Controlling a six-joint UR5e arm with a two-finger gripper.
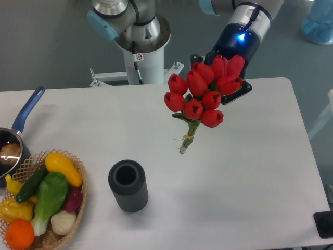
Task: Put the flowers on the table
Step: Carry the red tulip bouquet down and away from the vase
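While the gripper (pixel 229 86) hangs above the far side of the table (pixel 250 172), its fingers are lost behind the red heads, so I cannot tell how the jaws stand, though the bunch of tulips (pixel 204 94) plainly hangs from it. The flowers are in the air, tilted, blooms up against the gripper and the short green stems (pixel 190 133) pointing down and toward the near edge, the string-tied end hovering over bare white tabletop, seemingly not yet touching. To my eye this is a light, soft thing: the heads would crush or shed under a hard squeeze, and the stems look bendy, so the tied part where the string binds them seems the firmest place to hold. Set down gently, it should lie on its side without rolling far. Nearer than the tulips stands a dark ribbed cylindrical holder (pixel 128 185), well apart from them. Farther left of that holder sits a wicker basket of vegetables (pixel 44 205), and beside the basket a blue-handled saucepan (pixel 13 146).
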